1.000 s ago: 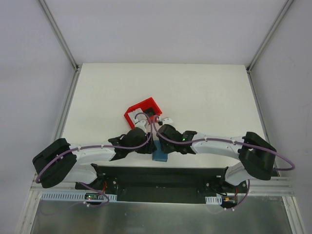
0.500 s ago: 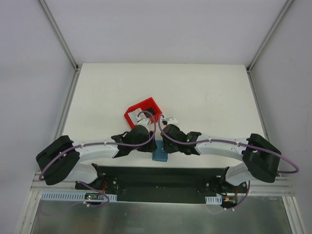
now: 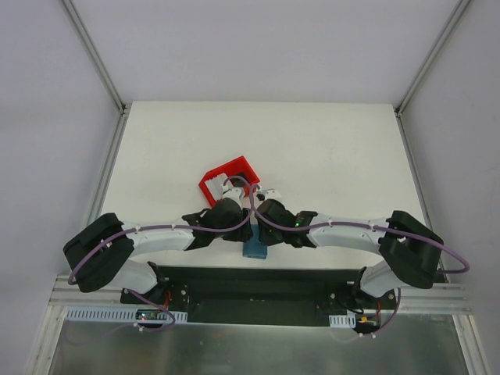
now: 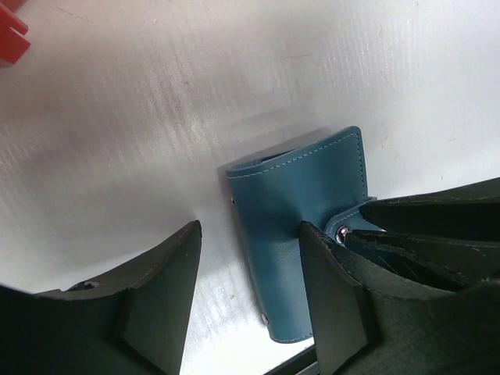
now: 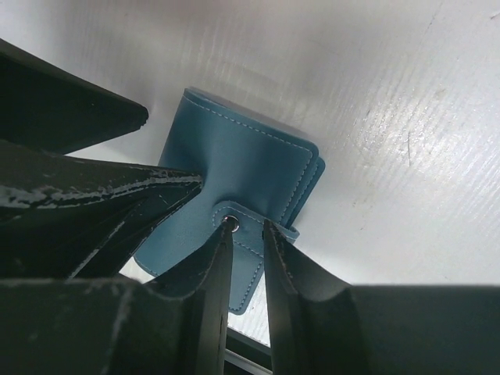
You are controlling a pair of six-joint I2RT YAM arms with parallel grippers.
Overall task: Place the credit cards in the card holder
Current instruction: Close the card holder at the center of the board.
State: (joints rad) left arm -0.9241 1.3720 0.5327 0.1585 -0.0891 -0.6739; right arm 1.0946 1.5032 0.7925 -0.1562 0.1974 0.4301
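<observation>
We see the teal wallet (image 4: 293, 195) lying folded on the white surface (image 3: 312, 148) by the near edge. The right tool (image 5: 248, 228) is slightly open over its clasp tab, and the left tool (image 4: 250, 226) is spread wide, gripping nothing. The red bin (image 3: 244, 166) sits just behind with something pale inside, can't tell what.

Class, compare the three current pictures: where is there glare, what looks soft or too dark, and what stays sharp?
Top external view: even, soft light. Left wrist view: sheen on the table, left gripper's fingers soft-edged, card holder stitching crisp. Right wrist view: right gripper's fingers almost black, table glaring at upper right.
</observation>
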